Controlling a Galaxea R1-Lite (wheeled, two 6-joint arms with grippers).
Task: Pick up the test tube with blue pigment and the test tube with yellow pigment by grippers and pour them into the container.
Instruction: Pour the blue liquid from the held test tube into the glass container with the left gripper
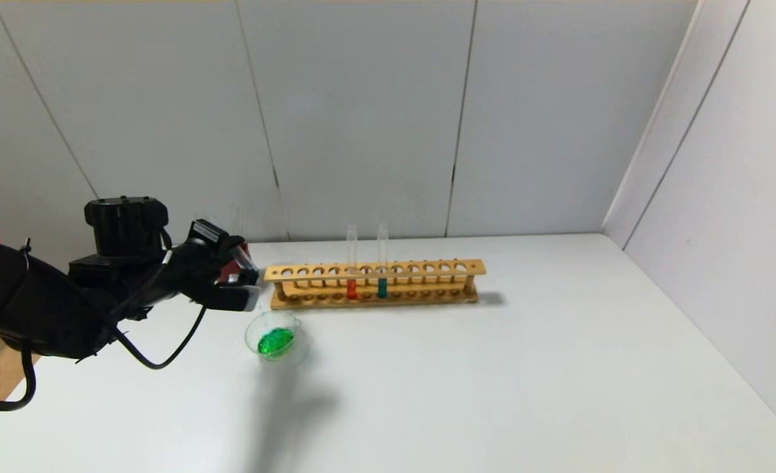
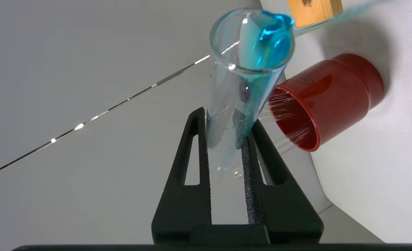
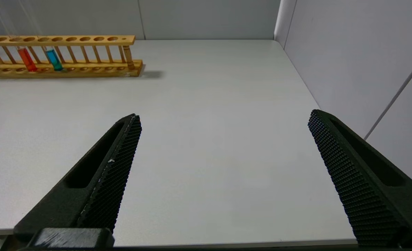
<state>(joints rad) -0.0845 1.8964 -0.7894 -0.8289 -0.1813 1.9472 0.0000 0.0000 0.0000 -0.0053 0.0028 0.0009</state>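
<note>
My left gripper is shut on a clear test tube and holds it tilted just above and behind the container, a low glass beaker holding bright green liquid. In the left wrist view the gripper clamps the tube, which has only blue film and a blue drop at its mouth. A second blue tube stands in the wooden rack. No yellow liquid is in view. My right gripper is open and empty over bare table, out of the head view.
An orange-red tube stands next to the blue one in the rack. A dark red cup sits behind my left gripper with a clear empty tube leaning in it. Walls stand at the back and right.
</note>
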